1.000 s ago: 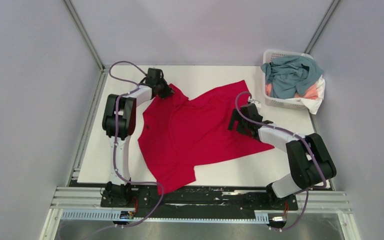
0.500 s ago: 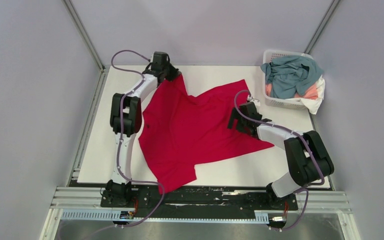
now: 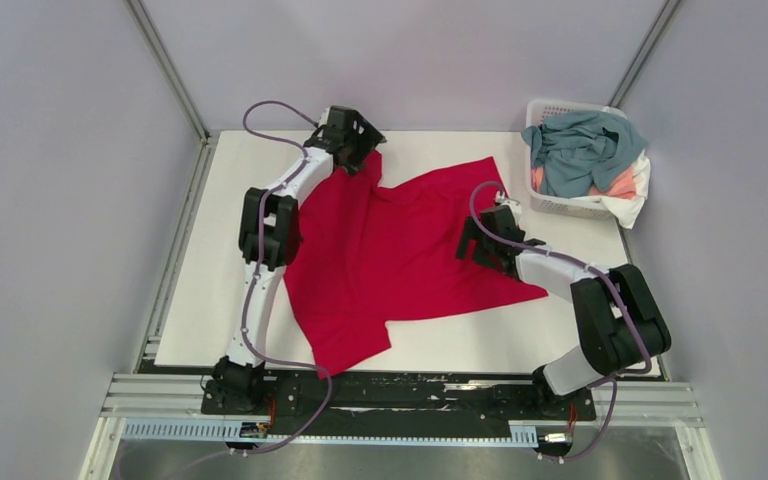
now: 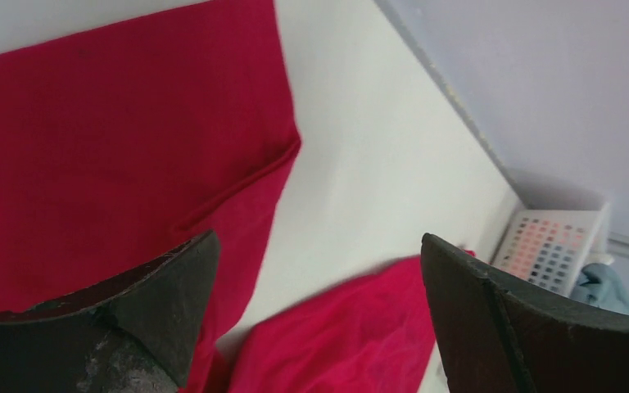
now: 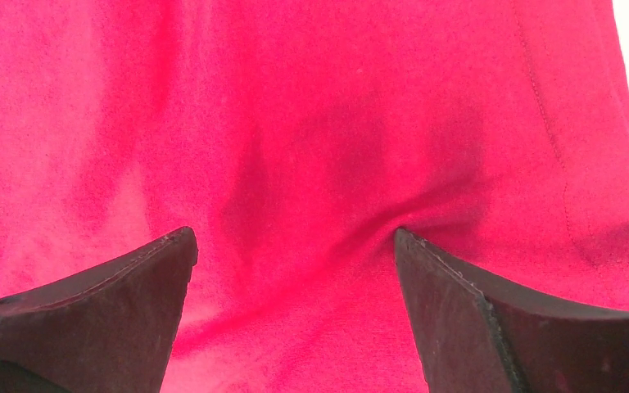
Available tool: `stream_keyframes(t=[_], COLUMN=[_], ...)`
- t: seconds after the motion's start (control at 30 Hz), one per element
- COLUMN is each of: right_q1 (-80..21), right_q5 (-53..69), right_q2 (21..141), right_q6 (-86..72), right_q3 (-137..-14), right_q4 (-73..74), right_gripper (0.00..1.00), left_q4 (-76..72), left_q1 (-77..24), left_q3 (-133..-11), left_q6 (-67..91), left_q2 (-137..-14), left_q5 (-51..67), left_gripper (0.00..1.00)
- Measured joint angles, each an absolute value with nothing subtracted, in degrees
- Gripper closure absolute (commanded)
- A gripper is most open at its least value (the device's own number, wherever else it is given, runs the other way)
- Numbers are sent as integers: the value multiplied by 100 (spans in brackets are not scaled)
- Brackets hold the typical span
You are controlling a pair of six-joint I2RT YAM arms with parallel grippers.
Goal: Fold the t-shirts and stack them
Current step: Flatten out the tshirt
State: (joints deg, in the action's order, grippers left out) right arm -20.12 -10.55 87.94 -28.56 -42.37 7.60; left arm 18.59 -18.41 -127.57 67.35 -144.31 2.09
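The soft bright red cloth t-shirt (image 3: 400,250) lies crooked on the white counter (image 3: 200,260), with the left hand (image 3: 362,150) by its far corner and the right hand (image 3: 470,245) pressing its right side, both with fingers apart — a sideways push could bunch it up.

No text, label, brand mark, number or sign is legible in any view. The red t-shirt (image 3: 400,250) presents plain cloth with visible stitching only. The white basket (image 3: 560,205) presents only its lattice pattern.
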Motion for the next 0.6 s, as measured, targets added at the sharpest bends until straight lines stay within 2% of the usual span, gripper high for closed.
stream_keyframes(t=[0.13, 0.43, 0.6], right_q1=[-2099, -2571, -2596], right_q5=[-1094, -1122, -832], right_q2=[8722, 8508, 8973], right_q6=[-2829, -2440, -2187], right_q3=[-4215, -4613, -5848], right_q4=[867, 1481, 1352], right_gripper=[4, 0, 0], left_q4=[2213, 1653, 1396], left_q1=[-1894, -2016, -1737], left_q3=[-12140, -8779, -8331], left_q6=[6139, 5135, 4993], left_q2=[-13810, -10829, -10971], left_q5=[-47, -432, -78], left_gripper=[0, 0, 0])
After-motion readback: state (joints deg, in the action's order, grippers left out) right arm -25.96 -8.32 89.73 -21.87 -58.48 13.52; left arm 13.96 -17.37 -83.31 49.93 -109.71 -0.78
